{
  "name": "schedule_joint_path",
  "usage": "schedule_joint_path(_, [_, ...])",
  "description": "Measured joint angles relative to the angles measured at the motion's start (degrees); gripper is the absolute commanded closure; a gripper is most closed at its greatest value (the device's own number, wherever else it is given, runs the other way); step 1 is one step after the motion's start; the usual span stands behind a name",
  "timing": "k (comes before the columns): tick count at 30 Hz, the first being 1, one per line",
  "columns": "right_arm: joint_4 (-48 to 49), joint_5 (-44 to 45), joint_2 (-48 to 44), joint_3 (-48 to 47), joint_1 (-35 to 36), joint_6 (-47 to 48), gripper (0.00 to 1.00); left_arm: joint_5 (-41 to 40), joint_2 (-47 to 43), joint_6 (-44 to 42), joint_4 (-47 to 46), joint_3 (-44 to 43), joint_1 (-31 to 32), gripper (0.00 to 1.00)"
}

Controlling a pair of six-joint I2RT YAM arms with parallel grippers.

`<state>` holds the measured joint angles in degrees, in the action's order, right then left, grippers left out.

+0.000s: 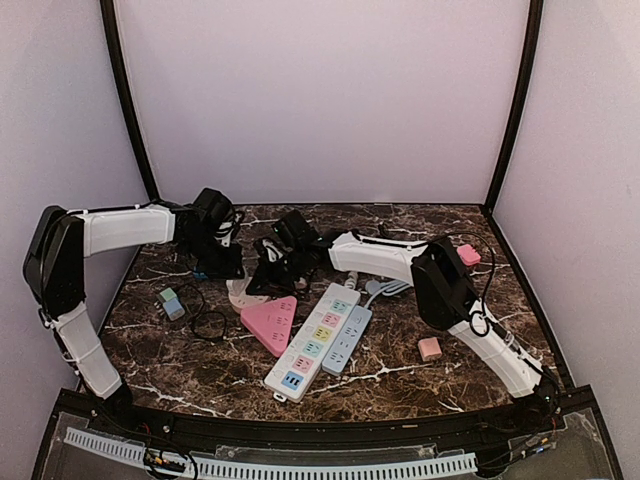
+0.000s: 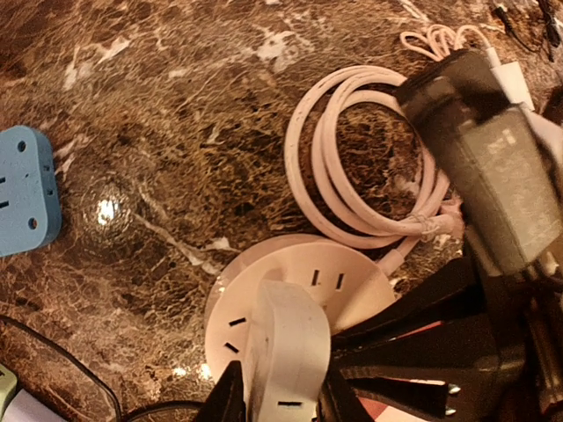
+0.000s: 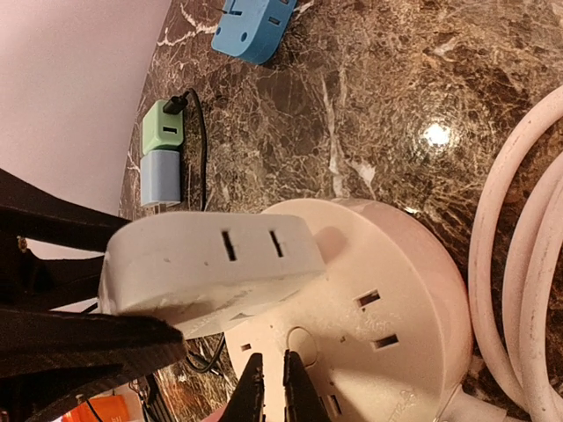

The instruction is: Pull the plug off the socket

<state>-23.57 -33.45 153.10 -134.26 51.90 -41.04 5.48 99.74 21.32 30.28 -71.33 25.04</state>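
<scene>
Marble bench, between its centre and left edge: about to pinch, with the left end effector, the white plug atop the round cream socket; pressing the right end effector, fingers squeezed close together, onto that socket's top face.

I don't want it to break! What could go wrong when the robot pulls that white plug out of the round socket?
1. The round socket looks loose, with only the right gripper's thin tips over it, so it might lift along with the white plug.
2. The left gripper is about to pinch the plug's smooth sides and could slip off.
3. The coiled cable beside the socket could snag.
</scene>
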Motion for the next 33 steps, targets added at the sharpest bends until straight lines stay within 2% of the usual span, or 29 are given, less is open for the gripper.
schedule_joint_path(5, [1.0,-0.2,0.1,0.4,-0.1,-1.6,0.93,-2.7,1.3,-0.9,3.1,-0.3,0.0,0.75])
schedule_joint_path(9, [1.5,-0.2,0.2,0.5,-0.1,-2.4,0.93,-3.0,1.6,-2.0,4.1,-0.9,0.1,0.85])
schedule_joint_path(11, [1.7,-0.2,0.2,0.5,-0.1,-2.8,0.94,-2.7,1.6,-2.3,4.3,-1.0,0.4,0.94])
schedule_joint_path(15, [2.1,-0.2,0.4,0.5,-0.1,-3.5,0.95,-2.3,1.6,-2.7,4.6,-1.3,0.6,1.0])
schedule_joint_path(33, [2.2,0.9,0.9,-1.6,-0.2,-5.0,0.97,0.0,-2.1,-1.1,4.2,-0.5,0.6,1.0])
